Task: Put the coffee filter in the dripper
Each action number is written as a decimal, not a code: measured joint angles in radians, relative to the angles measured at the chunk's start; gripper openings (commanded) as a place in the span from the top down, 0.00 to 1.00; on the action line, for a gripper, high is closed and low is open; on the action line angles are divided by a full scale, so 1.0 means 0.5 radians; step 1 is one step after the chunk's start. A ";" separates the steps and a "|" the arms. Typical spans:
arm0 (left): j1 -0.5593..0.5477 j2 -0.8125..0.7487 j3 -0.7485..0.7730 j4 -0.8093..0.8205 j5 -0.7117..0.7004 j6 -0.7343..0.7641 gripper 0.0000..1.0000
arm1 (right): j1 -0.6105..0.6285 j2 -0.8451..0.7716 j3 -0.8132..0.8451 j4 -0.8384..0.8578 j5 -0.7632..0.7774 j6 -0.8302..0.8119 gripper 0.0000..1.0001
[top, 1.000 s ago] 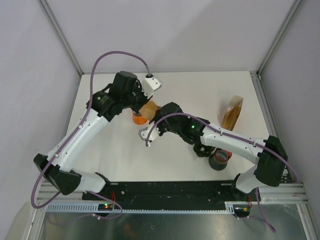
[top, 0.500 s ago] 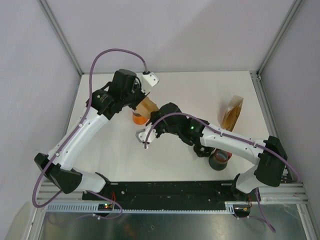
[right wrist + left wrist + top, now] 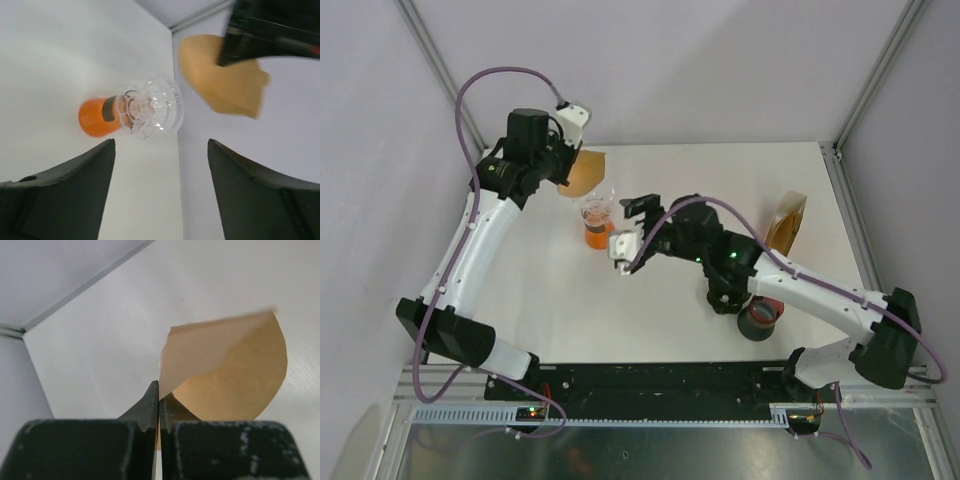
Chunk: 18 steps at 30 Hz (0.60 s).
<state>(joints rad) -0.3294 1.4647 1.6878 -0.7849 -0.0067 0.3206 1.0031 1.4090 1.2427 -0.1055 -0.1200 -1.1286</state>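
The brown paper coffee filter point(image 3: 587, 172) hangs in the air behind the dripper, pinched at its edge by my shut left gripper point(image 3: 567, 166). In the left wrist view the filter point(image 3: 235, 370) fans out beyond the closed jaws of the left gripper point(image 3: 160, 390), one layer peeled apart. The clear dripper point(image 3: 597, 212) stands upright on an orange base point(image 3: 599, 238). My right gripper point(image 3: 628, 218) is open just right of it, touching nothing. The right wrist view shows the dripper point(image 3: 150, 106) ahead of the right gripper point(image 3: 161, 145), with the filter point(image 3: 220, 80) beyond.
A brown bag of filters point(image 3: 786, 222) stands at the right of the table. A dark tape roll point(image 3: 758, 318) and a black object point(image 3: 725, 298) lie under the right arm's forearm. Grey walls and a metal frame close in the back and sides.
The left gripper has carried the filter up and back-left, away from the dripper. The right gripper has let go, opened wide and risen a little.
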 measured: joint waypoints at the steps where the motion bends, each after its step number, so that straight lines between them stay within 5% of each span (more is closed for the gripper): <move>1: 0.031 0.010 0.000 0.008 0.038 -0.043 1.00 | -0.027 -0.047 -0.014 0.032 -0.046 0.092 0.15; 18: 0.351 0.055 -0.241 0.142 0.769 -0.856 0.99 | -0.382 -0.215 -0.070 0.465 0.021 1.575 0.16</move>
<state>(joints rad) -0.1539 1.4921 1.5673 -0.7139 0.3779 -0.1074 0.8120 1.3014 1.2076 0.1268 -0.1097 -0.3412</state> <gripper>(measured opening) 0.005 0.852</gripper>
